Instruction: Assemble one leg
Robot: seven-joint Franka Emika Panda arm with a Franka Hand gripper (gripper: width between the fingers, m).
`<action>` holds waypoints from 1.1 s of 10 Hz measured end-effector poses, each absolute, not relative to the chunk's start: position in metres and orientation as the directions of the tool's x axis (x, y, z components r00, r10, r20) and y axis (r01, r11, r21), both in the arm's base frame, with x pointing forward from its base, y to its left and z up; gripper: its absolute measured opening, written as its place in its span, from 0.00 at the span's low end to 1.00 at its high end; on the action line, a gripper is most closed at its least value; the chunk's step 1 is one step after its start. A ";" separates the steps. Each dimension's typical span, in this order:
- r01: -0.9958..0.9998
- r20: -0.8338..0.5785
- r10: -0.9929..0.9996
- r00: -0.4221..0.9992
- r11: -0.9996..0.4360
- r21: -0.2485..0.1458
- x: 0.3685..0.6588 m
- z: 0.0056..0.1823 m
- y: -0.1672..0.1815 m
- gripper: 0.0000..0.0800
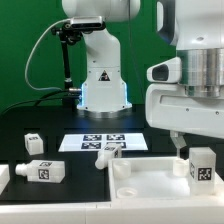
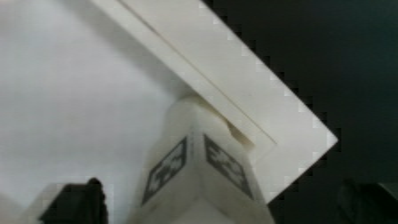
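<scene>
My fingers [image 1: 178, 146] are spread apart and grip nothing. In the wrist view the two dark tips [image 2: 80, 203] sit wide on either side of the small white plastic post-shaped leg [image 2: 199, 160] without touching it. That leg [image 1: 203, 166] stands upright on the near corner, at the exterior view's right, of the large white square tray-like panel with raised corners [image 1: 150, 180]. It carries black-and-white square tags, which show patterns only and no lettering I can read.

At the exterior view's left, on the black tabletop [image 1: 70, 165], a second white tagged leg [image 1: 40, 171] lies on its side, and a smaller tagged white piece [image 1: 33, 143] sits farther back. Another white leg [image 1: 105, 152] rests at the near edge of the thin flat white marker board [image 1: 100, 140]. The white arm base [image 1: 102, 85] behind bears a triangular sticker too small to read.
</scene>
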State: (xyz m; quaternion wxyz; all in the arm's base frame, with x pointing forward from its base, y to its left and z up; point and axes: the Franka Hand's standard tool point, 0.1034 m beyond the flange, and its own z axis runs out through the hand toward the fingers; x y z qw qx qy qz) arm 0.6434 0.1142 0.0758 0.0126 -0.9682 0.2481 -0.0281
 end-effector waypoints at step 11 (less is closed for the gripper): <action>-0.868 0.030 -0.870 0.492 -0.493 -0.068 0.643 0.072 0.108 0.36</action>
